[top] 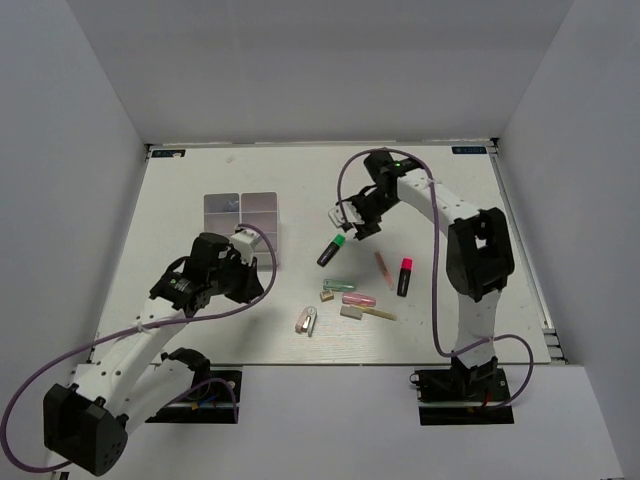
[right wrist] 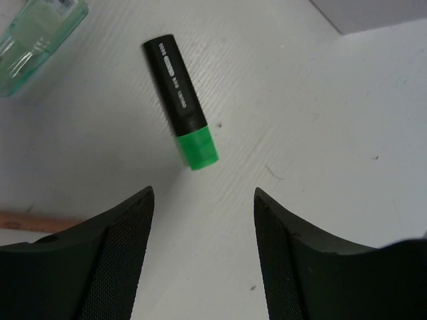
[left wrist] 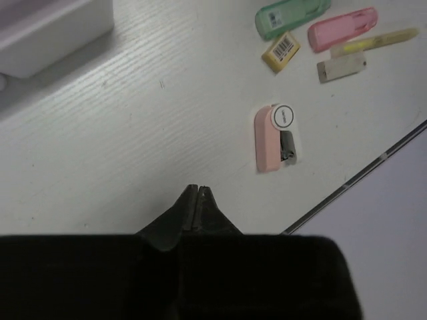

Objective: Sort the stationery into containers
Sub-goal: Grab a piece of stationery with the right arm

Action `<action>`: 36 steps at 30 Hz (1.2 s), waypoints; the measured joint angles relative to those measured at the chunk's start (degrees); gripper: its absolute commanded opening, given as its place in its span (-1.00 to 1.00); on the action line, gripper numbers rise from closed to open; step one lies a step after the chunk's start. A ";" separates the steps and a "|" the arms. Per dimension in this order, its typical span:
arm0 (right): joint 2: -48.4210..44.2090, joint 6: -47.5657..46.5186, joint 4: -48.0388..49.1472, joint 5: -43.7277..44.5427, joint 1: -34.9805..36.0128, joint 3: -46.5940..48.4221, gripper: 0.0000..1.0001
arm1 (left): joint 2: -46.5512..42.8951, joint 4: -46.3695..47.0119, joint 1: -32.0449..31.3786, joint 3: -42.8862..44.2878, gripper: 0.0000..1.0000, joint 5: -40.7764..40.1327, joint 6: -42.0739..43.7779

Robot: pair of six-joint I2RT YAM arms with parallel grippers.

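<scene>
The white containers (top: 241, 215) stand at the left middle of the table; a corner of them (left wrist: 53, 27) shows in the left wrist view. A black highlighter with a green cap (top: 331, 250) (right wrist: 180, 100) lies just ahead of my right gripper (top: 352, 228) (right wrist: 203, 193), which is open with nothing between its fingers. My left gripper (top: 264, 286) (left wrist: 198, 190) is shut and holds nothing, hovering below the containers. A pink clip-like piece (top: 306, 320) (left wrist: 268, 147) lies ahead of it. Further right lie a green piece (left wrist: 291, 15), a pink piece (left wrist: 341, 28), a yellow piece (left wrist: 373, 41) and two small erasers (left wrist: 281, 52).
A pink-capped highlighter (top: 404, 277) and a thin pink pencil (top: 383, 268) lie right of the cluster. The table's near edge (left wrist: 353, 187) runs close in front of the pink clip-like piece. White walls enclose the table on three sides.
</scene>
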 measured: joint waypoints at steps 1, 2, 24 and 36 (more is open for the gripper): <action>0.66 0.02 0.72 0.85 1.01 0.76 0.28 | -1.01 0.31 0.26 0.00 -0.30 0.15 0.39; 1.25 0.02 1.09 1.73 2.08 1.46 0.28 | -1.68 0.50 0.35 0.00 0.04 0.15 0.98; 14.91 -9.16 -10.69 12.66 13.35 12.66 0.17 | -9.27 1.29 0.68 -0.87 0.34 -1.01 2.12; 18.56 -9.42 -12.20 20.17 17.27 16.06 0.04 | -11.15 1.33 0.68 -0.90 0.37 -1.16 2.12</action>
